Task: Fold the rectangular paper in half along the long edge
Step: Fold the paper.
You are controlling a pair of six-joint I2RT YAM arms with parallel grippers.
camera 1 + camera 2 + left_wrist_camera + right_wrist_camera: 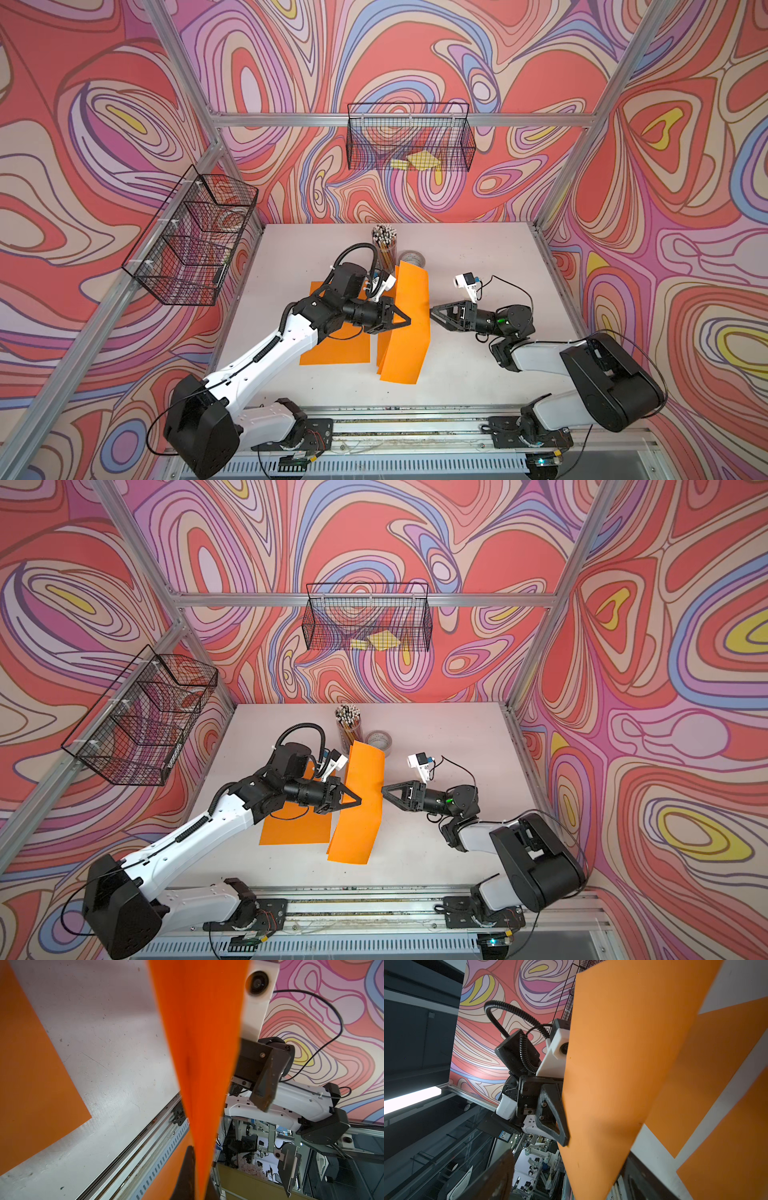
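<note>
The left gripper (pixel 408 321) is clamped on the orange paper (pixel 405 357), holding it upright over mid-desk (pixel 478 257). The right gripper (pixel 433 311) stands wide open astride the paper's other edge. A clear cup (pixel 386 255) holds pencils (pixel 383 232), and the back wire basket (pixel 365 137) holds yellow pieces (pixel 420 160).

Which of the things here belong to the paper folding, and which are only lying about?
In use: lifted orange paper; left gripper, shut on it; right gripper, open beside its edge.

Lying about: flat orange sheet, pencil cup, tape roll, back basket, side basket, yellow notes.
</note>
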